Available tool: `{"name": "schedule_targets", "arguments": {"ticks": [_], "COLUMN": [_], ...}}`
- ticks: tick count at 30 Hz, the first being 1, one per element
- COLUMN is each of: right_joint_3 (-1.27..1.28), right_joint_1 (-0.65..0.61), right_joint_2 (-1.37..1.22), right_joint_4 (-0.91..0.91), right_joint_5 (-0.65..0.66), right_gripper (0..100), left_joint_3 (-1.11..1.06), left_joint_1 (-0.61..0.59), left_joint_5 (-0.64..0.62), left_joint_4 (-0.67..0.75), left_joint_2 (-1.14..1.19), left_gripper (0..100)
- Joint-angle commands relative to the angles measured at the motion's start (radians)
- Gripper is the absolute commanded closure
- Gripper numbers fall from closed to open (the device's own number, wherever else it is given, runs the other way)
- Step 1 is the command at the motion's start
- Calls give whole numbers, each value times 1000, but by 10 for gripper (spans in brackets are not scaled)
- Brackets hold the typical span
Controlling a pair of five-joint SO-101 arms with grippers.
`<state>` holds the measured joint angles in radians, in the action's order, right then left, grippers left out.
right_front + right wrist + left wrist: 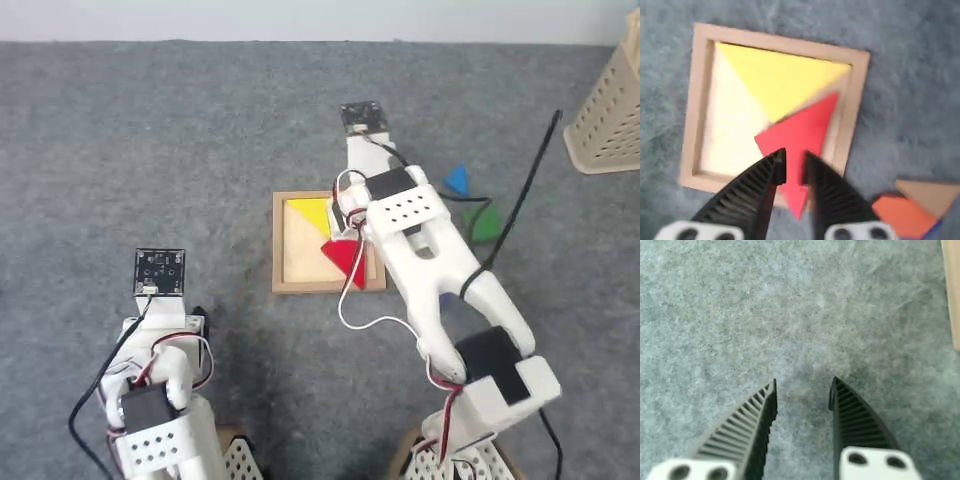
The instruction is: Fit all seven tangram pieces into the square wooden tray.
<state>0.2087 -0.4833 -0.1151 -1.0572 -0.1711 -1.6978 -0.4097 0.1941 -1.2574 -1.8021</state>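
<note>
The square wooden tray (278, 245) lies mid-table with a yellow triangle (312, 212) flat in its far corner. My right gripper (794, 162) is shut on a red triangle (800, 132), which it holds tilted over the tray's near right side; one tip of it overhangs the rim (692, 100). The yellow triangle (780, 80) sits just beyond the red one. A blue triangle (456, 180) and a green triangle (487, 222) lie on the carpet right of the tray. My left gripper (804, 390) is open over bare carpet, well left of the tray.
An orange piece (900, 215) and a tan piece (930, 195) lie on the carpet beside the tray. A beige perforated container (610, 110) stands at the far right. The tray's edge (952, 290) shows in the left wrist view. Grey carpet covers the table.
</note>
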Motion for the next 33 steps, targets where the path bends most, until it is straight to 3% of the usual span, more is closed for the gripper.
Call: {"name": "schedule_targets", "arguments": {"ticks": [1,8,18,26,33], "right_joint_3": [-9,-12,-132,-213,-265], "right_joint_1": [-30,-38,87,107,206], "right_joint_2": [-10,-125,-229,-295,-99], "right_joint_4": [41,96,84,77,-147], "right_joint_5": [68,144,150,152,152], "right_gripper": [983,991,991,989,989], "left_joint_3": [12,12,12,12,12], "left_joint_1": [-3,-3,-3,-3,-3], "left_joint_5": [6,6,6,6,6], "left_joint_4": [-3,-3,-3,-3,-3], "left_joint_2": [-8,-8,-8,-8,-8], "left_gripper": [832,832,832,832,832]}}
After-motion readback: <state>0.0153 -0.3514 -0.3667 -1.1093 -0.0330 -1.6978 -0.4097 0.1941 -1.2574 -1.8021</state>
